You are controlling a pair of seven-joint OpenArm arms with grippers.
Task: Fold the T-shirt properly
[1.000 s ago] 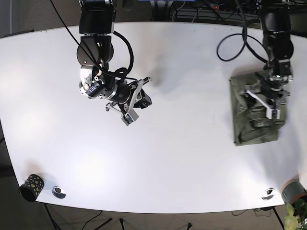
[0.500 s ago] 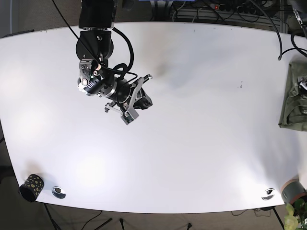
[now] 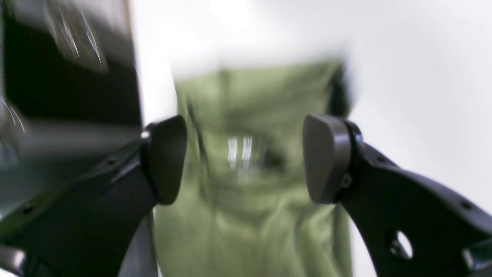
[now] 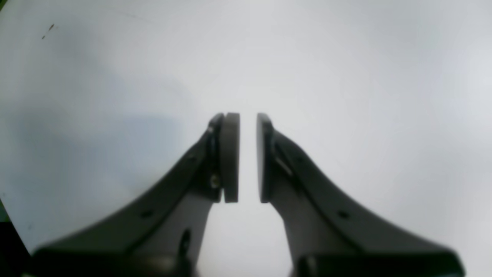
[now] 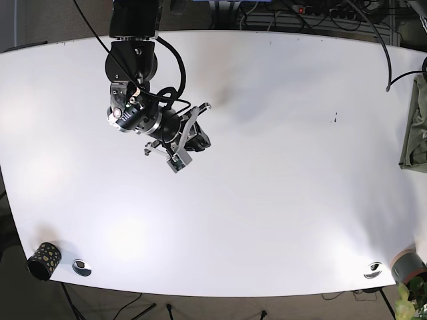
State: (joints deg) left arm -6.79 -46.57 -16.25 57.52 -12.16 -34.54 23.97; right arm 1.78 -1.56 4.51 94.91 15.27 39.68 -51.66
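step: shirt (image 5: 415,133) folded, parked at tabletop (image 5: 280,173) 3 o'clock edge | left pincer (image 3: 245,157) wide open over shirt, empty | right pincer (image 4: 248,157) nearly closed, empty | next: check fold, retract

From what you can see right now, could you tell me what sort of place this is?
Probably a robotics lab: a white table flanked by two robot arms, cables and power strips behind it, and a green T-shirt at its edge.

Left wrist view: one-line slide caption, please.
Open left gripper above the blurred, folded green T-shirt at the white table's edge.

T-shirt (image 5: 415,133) at table's (image 5: 280,200) right edge, base view
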